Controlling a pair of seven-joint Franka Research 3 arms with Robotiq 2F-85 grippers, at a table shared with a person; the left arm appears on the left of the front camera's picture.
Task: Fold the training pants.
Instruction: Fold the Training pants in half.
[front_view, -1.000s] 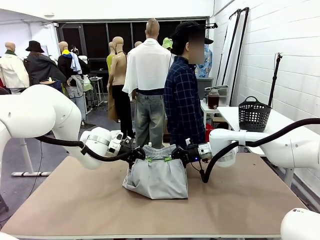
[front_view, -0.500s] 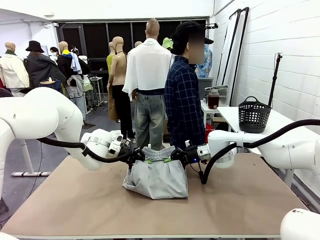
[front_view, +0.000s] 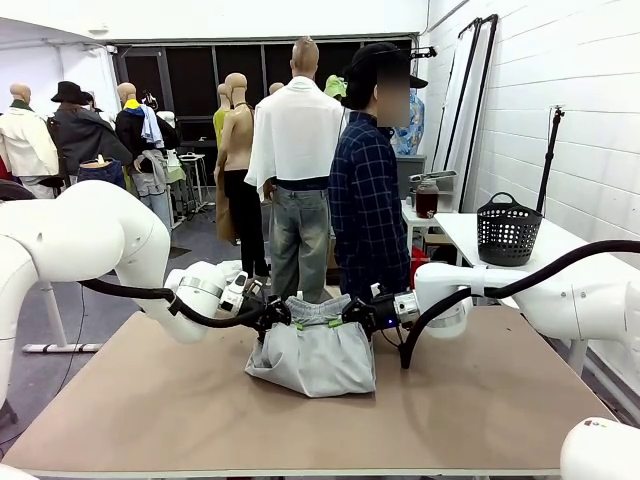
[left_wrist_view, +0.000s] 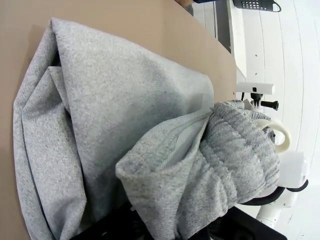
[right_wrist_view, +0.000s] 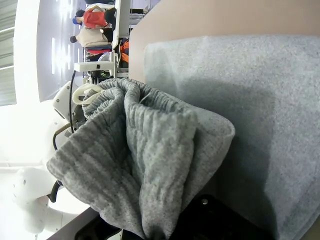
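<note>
So the training pants (front_view: 312, 352) sit mid-frame on the brown tabletop (front_view: 150, 410), waistband end lifted. Left pincer (front_view: 284, 314) is clamped on the waistband's left corner and right pincer (front_view: 347, 312) on the right corner, though bunched fabric pretty much hides the fingertips. A person (front_view: 368, 190) stands behind.

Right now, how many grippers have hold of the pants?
2. The left gripper pinches the left end of the waistband of the grey pants; the right gripper pinches the right end. Both hold it lifted above the table.
</note>
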